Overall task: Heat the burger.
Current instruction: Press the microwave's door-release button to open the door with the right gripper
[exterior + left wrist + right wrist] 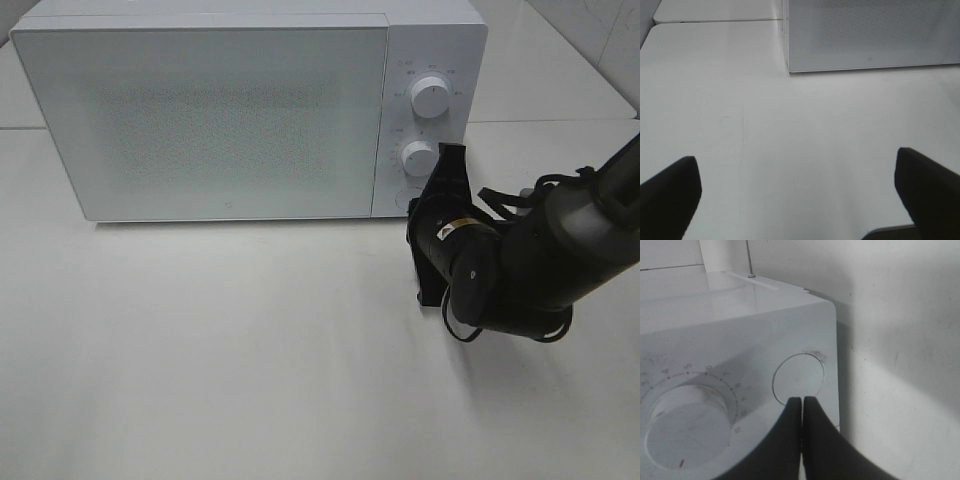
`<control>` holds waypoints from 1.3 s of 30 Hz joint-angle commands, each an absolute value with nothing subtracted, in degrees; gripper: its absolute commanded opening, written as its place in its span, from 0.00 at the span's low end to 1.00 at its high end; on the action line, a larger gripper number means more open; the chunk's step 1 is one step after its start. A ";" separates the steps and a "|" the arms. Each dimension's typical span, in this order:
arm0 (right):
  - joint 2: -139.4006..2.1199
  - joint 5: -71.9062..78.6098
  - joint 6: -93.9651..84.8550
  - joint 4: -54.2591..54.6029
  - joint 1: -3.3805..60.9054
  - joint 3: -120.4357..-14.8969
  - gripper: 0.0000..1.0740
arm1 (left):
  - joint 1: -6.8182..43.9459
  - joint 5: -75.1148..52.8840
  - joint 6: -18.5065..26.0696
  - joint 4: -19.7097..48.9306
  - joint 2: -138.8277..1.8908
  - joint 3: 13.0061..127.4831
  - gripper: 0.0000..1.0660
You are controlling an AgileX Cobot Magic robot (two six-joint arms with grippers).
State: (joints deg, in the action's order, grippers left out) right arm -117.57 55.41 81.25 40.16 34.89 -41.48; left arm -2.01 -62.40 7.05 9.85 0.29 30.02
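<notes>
The burger is out of view. A white microwave stands at the back of the table with its door closed. My right gripper is shut, and in the right wrist view its tips rest together at the lower rim of the round button on the control panel, just below the lower knob. Nothing is held between the fingers. My left gripper is open and empty, high over bare table in front of the microwave's left front corner. It does not show in the exterior view.
The control panel also carries an upper knob. The right arm reaches in from the right edge over the white table. Behind the microwave, a seam in the table runs along the back.
</notes>
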 commanded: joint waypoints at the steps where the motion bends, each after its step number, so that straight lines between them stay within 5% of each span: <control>1: -118.54 53.92 79.70 38.67 33.35 -43.83 0.00 | -1.95 -61.54 6.99 10.26 1.15 29.85 0.93; 39: -121.41 53.34 77.92 37.47 30.77 -48.36 0.00 | -1.95 -61.54 6.99 10.26 1.15 29.85 0.93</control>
